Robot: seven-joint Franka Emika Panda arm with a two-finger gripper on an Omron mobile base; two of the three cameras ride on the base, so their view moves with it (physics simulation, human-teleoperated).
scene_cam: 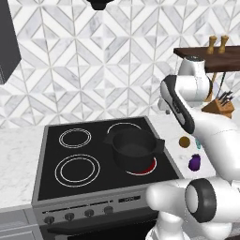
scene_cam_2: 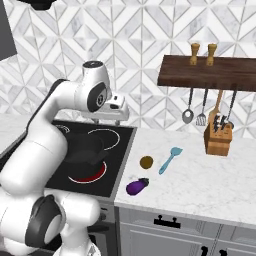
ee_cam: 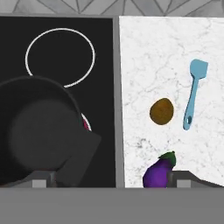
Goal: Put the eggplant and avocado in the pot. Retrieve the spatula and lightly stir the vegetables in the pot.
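Hand view | gripper (ee_cam: pixel 111 179) spread wide | eggplant (ee_cam: pixel 158 173), avocado (ee_cam: pixel 161 111) near stove edge (ee_cam: pixel 118 100)

text: none legible — labels: none — numbers: none

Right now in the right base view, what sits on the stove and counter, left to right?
Round black pot → dark purple eggplant → yellow-brown round avocado → slim light blue spatula → wooden knife block.
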